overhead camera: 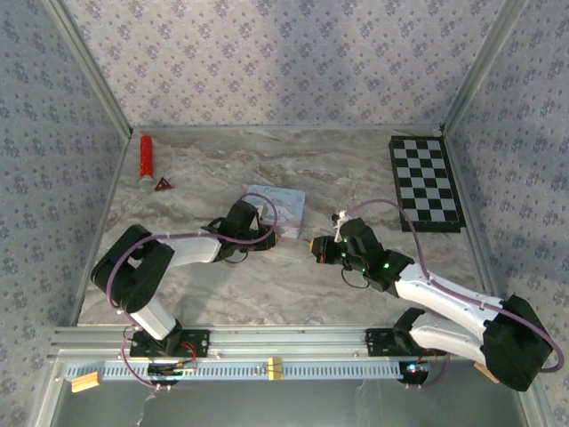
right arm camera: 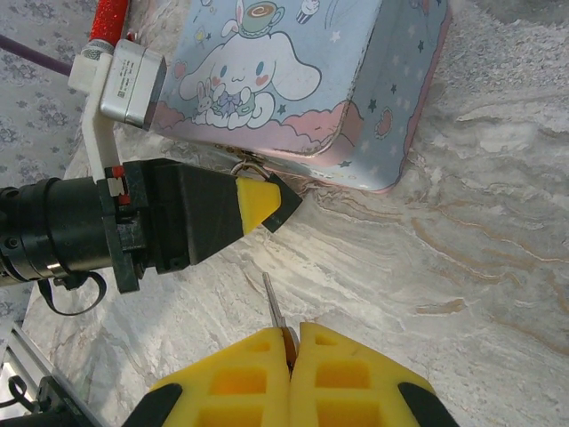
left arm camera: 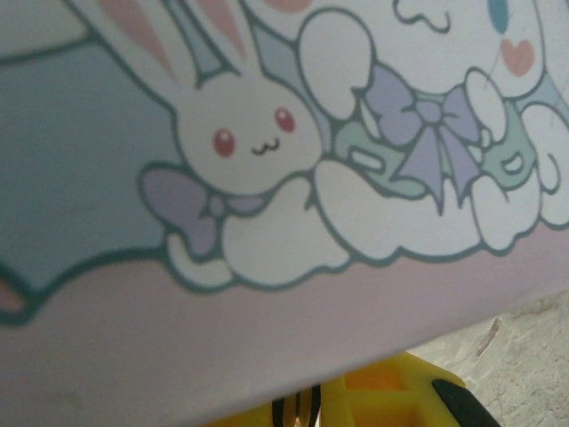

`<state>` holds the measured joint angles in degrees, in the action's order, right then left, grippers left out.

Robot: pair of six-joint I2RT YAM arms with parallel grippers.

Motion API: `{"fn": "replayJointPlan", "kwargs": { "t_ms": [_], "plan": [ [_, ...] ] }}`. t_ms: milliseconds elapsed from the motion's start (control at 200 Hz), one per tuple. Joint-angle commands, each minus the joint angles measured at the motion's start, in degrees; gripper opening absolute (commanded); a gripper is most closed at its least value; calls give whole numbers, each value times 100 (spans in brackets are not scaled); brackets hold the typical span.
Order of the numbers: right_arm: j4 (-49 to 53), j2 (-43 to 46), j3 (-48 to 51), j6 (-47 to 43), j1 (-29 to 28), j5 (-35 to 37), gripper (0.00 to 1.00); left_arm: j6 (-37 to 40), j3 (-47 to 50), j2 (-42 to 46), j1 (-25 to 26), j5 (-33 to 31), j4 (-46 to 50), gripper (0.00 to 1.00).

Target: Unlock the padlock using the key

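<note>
**Key tip just short of the lock**

The right gripper (right arm camera: 289, 338) is clenched on the thin brownish metal key (right arm camera: 272, 301), with the blade pointing ahead. The tiny blackish padlock (right arm camera: 245, 166) lies beyond and slightly left, apart from the tip. Its shackle shows at the edge of the pastel cartoon tin (right arm camera: 356, 80). The closed left gripper (right arm camera: 277, 203) seemingly pinches it. Overhead, the arms face each other; the right wrist view resolves key and shackle.

right gripper (right arm camera: 292, 331): yellow fingers pressed together at the bottom edge, pinching the key (right arm camera: 272, 298)
key: thin metal sliver standing up from those fingertips, pointing toward the left gripper (right arm camera: 267, 203)
left gripper: reaches in from the left, black-and-yellow tip at the tin's near edge; grip unclear
metal loop (right arm camera: 245, 165): small, at the tin's rim, just above that tip
tin (right arm camera: 338, 80): pastel, cartoon-printed, lying on the marbled table (right arm camera: 462, 294)
</note>
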<state>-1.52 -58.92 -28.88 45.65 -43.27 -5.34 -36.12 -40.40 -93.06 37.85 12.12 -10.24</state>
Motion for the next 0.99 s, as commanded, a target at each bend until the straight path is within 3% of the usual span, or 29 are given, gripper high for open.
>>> {"fn": "replayJointPlan", "kwargs": {
  "t_ms": [0,385,605,989],
  "plan": [
    [56,-30,-83,5,5,-20,0,-62,-157,-50,-104,207,57,15],
    [-958,-624,135,701,43,-513,0,-1630,-292,145,-303,1643,-747,11],
    [-1998,-1054,533,1546,314,-951,0,-1895,-303,397,-366,1558,-567,7],
    [-3601,-1661,998,2387,652,-1346,0,-2880,-26,528,-420,1742,-1515,3]
  ]
}}
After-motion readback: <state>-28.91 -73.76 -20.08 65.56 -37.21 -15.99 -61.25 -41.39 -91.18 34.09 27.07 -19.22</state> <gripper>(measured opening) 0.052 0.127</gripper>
